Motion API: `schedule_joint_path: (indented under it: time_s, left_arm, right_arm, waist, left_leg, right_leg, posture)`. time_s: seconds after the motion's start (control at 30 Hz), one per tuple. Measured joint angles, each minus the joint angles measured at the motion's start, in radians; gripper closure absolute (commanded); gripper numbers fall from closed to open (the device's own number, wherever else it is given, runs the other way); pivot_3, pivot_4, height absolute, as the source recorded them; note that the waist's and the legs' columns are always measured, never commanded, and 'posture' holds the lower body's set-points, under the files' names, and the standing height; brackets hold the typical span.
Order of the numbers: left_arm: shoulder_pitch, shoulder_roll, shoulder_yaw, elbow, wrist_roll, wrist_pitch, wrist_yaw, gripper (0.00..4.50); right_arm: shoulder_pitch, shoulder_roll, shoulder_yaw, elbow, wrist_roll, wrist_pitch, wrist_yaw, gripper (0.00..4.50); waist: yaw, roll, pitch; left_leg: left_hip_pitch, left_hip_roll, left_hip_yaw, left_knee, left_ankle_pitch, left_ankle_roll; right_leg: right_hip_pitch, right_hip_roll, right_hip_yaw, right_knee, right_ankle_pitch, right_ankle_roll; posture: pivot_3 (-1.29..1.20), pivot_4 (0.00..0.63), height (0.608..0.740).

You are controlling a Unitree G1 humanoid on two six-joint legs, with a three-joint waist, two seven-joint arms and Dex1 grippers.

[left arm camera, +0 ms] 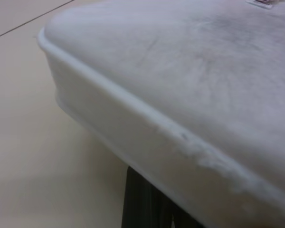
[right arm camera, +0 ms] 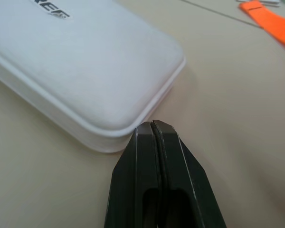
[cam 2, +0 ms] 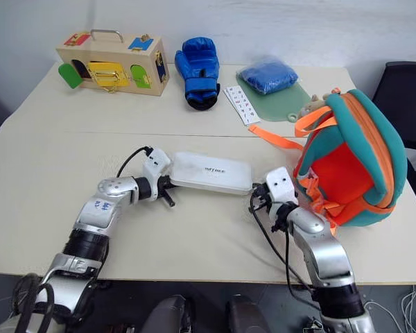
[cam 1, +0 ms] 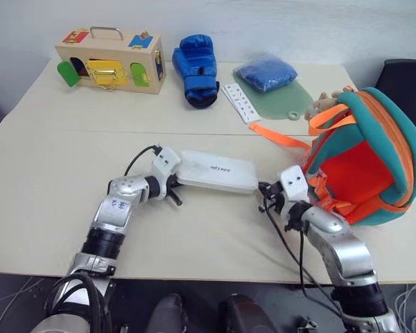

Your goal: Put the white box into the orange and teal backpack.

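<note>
White rounded plastic box [cam 1: 217, 171] sits pinched between both closed grippers [cam 1: 172, 189] [right arm camera: 152, 126]; uneven pressure could pop it loose.

White box [cam 1: 217, 171] on table [cam 1: 48, 180], backpack [cam 1: 364, 163] right.

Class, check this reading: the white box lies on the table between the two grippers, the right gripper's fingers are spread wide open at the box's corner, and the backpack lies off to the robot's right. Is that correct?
One detail is wrong. The right gripper has its fingers pressed shut, tips at the corner of the white box, as the right wrist view shows. The box does lie between the grippers, and the backpack is on the robot's right.
</note>
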Motion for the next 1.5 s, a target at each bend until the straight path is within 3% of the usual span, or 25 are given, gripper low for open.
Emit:
schedule_joint_path:
  time_s: [0.37,0.6,0.93,1.5]
  left_arm:
    - [0.078,0.215,0.041,-0.065,-0.018,0.008,-0.11,4.46]
    - [-0.015,0.168,0.052,0.053,-0.02,0.028,-0.094,4.46]
    - [-0.018,0.102,0.042,0.023,-0.016,0.047,-0.067,4.46]
    - [0.105,0.216,0.058,-0.141,-0.065,0.112,-0.161,4.46]
  right_arm:
    - [0.045,-0.042,-0.044,-0.077,0.012,0.049,0.001,4.5]
    - [-0.043,-0.048,-0.052,0.027,-0.004,0.023,-0.006,4.5]
    - [-0.077,-0.004,0.003,0.065,0.009,0.02,0.021,4.5]
    - [0.017,-0.044,-0.012,-0.094,0.072,0.11,0.061,4.5]
  waist:
    - [-0.003,0.0,0.0]
    - [-0.001,0.0,0.0]
    - [0.0,0.0,0.0]
    - [-0.003,0.0,0.0]
  left_leg:
    - [0.002,0.0,0.0,-0.002,0.0,0.0]
    - [0.002,0.0,-0.001,-0.002,0.0,0.0]
    - [-0.002,0.0,-0.001,-0.001,0.0,0.001]
    - [-0.002,0.0,-0.001,-0.001,0.0,0.0]
  right_leg:
    - [0.001,0.0,0.0,0.0,0.0,0.0]
    - [0.0,0.0,0.0,0.0,0.0,0.0]
    - [-0.002,0.0,-0.001,-0.001,0.0,0.0]
    - [-0.002,-0.001,-0.001,-0.001,0.0,0.0]
  posture:
    - [0.0,0.15,0.74]
    - [0.0,0.15,0.74]
    - [0.0,0.15,0.74]
    - [0.0,0.15,0.74]
